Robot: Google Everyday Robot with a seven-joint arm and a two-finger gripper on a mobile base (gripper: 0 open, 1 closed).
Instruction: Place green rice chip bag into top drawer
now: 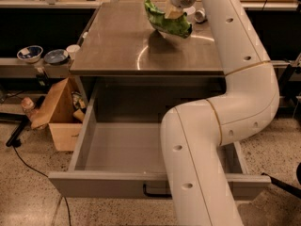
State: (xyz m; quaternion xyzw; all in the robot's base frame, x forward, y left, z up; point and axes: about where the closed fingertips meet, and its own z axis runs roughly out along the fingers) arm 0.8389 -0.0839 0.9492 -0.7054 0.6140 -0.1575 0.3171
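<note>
The green rice chip bag [165, 20] hangs crumpled above the far right part of the countertop [122, 46], casting a shadow below it. My gripper [175, 11] is at the top of the frame, shut on the bag's upper edge and holding it clear of the surface. The top drawer [117, 147] is pulled fully open below the counter, its grey interior bare, with a dark handle [155, 192] on the front panel. My white arm [225, 126] crosses over the drawer's right half and hides it.
A white bowl [192, 11] and a small can [200, 16] sit behind the bag on the counter. An open cardboard box [59, 112] stands on the floor left of the drawer. Bowls [29, 53] rest on a low shelf at left. A black cable [33, 168] runs across the floor.
</note>
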